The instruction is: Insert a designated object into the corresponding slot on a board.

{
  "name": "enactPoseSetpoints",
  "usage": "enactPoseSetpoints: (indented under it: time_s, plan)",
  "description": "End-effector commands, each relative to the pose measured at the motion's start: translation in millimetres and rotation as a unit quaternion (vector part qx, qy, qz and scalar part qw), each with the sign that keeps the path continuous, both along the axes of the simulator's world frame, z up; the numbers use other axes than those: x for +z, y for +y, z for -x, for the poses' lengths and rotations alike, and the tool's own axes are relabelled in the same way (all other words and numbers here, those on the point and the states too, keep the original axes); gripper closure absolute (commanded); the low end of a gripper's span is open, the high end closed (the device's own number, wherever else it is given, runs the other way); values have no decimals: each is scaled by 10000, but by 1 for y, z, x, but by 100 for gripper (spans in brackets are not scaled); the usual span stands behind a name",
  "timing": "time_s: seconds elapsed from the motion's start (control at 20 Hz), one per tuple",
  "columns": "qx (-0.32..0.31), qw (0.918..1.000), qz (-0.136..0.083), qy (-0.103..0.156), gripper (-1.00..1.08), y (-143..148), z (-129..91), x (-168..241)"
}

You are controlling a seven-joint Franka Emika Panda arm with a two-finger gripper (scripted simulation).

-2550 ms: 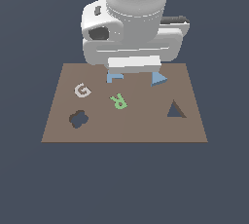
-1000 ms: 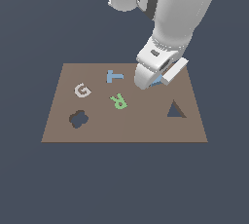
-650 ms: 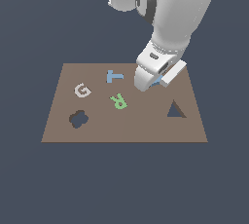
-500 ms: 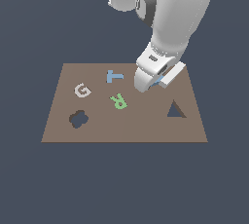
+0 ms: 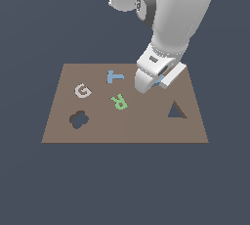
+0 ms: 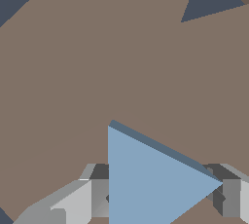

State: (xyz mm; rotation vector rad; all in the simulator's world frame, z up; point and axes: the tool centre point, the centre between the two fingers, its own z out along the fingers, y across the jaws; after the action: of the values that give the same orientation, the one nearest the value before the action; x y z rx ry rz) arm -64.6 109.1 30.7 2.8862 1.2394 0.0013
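The gripper (image 6: 160,194) is clasping the triangle (image 6: 151,179) over the board (image 5: 122,126), right of centre in the exterior view. Rotation misalignment risks jamming at the slot (image 5: 176,110).

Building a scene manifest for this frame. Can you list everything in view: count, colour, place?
board: 1, brown, flat on the dark ground
triangular slot: 1, dark cut-out, toward the exterior view's right of the board
lobed hole: 1, dark cut-out, toward the exterior view's left
letter G: 1, pale grey, on the board behind the lobed hole
letter T: 1, blue, near the board's far edge
letter R: 1, green, mid-board
triangle block: 1, light blue, between the gripper fingers in the wrist view
arm: 1, white, above the board's far right
gripper: 1, grey-white, low over the board
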Motion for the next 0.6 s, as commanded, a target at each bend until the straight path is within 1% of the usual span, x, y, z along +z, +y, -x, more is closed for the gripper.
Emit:
enactPoseSetpoints:
  time_s: [0.0,0.3,0.55]
  plan:
    - [1,10000,0,5,108,0,0,-1]
    - [-47,10000,1,0,108,2,-3,0]
    - [-236,9997,0,1,108,9,-13,1]
